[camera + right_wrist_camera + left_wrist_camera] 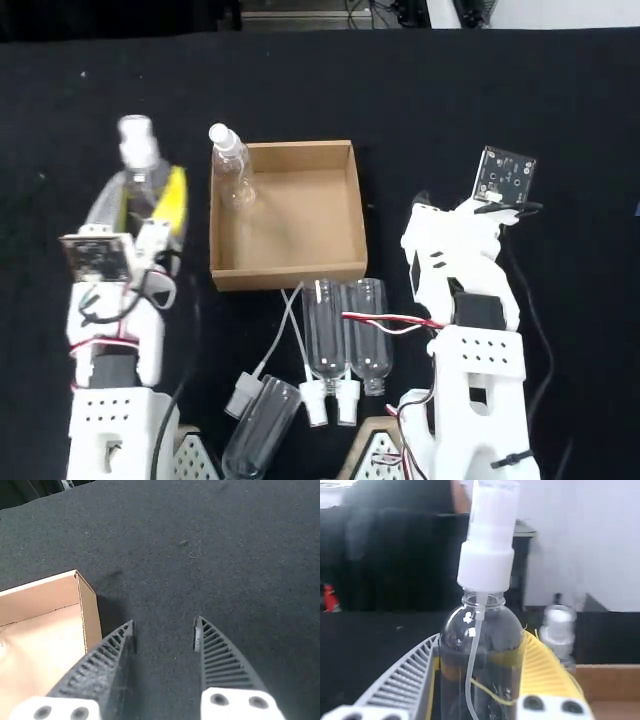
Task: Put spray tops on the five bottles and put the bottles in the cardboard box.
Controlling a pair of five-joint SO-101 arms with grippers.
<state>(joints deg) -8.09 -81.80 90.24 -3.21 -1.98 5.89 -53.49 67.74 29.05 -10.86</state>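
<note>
Left wrist view: left claw clamps bottle, base hidden; right claw gapes empty.

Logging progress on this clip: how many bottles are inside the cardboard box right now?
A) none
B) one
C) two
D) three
B: one capped bottle stands in a far corner of the cardboard box; the left gripper holds a second bottle outside it, beside the box.

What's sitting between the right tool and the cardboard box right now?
Just bare black cloth between the right tool and the cardboard box, seen in the right wrist view.
</note>
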